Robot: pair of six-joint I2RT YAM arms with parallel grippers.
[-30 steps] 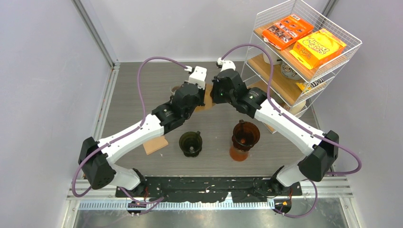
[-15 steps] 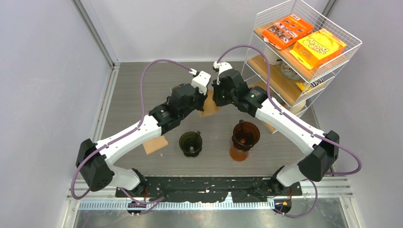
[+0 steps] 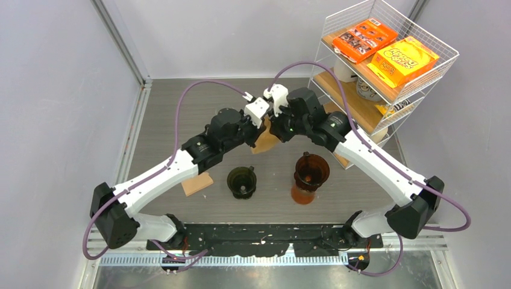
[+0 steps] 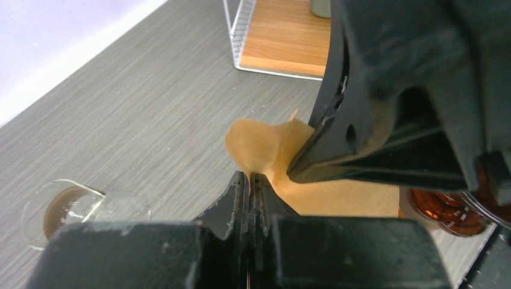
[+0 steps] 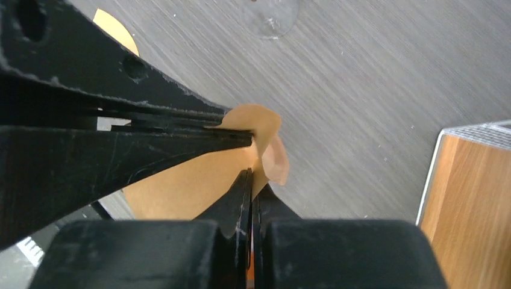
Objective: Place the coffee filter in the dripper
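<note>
Now, compared with a second ago, I have both grippers a little nearer the front of the desk. The left end effector and right end effector are each pinched shut on an edge of the coffee filter, which sits between their tips over the desk, behind the dark dripper and amber dripper.

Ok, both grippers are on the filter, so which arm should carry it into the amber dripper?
Right, probably. The left gripper and right gripper are both shut on the coffee filter, but the amber dripper stands on the right arm's side, while the dark dripper lies nearer the left arm.
</note>
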